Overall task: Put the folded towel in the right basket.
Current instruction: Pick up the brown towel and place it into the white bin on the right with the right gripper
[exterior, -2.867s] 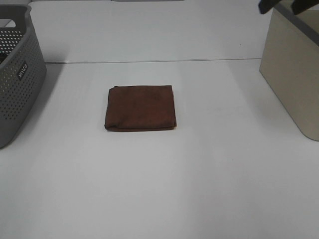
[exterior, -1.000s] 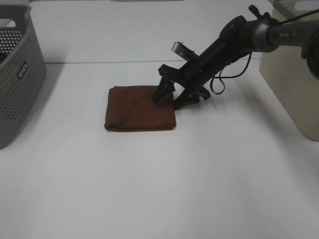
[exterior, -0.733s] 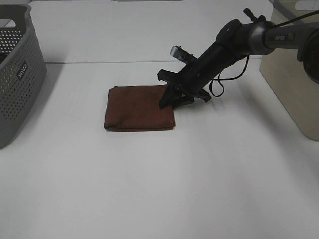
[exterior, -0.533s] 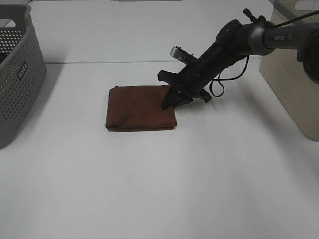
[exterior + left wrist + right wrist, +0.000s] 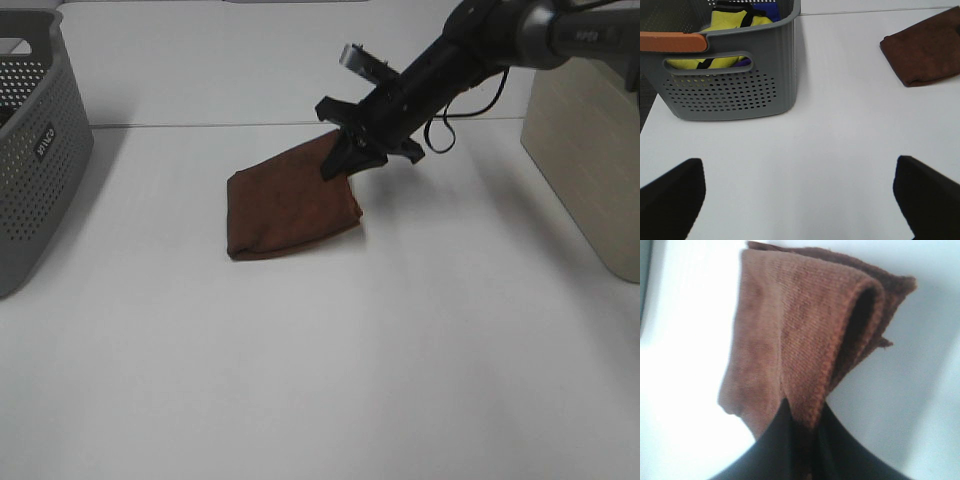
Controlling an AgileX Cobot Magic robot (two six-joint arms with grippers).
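right gripper pinches the towel corner, seemingly raised; only its wrist view shows layers.

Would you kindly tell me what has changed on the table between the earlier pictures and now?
The right gripper came in from the upper right, closed on the far right corner of the folded towel and began lifting it. That corner is now raised and the towel has slewed slightly to the right. The grey basket and the beige basket stayed where they were.
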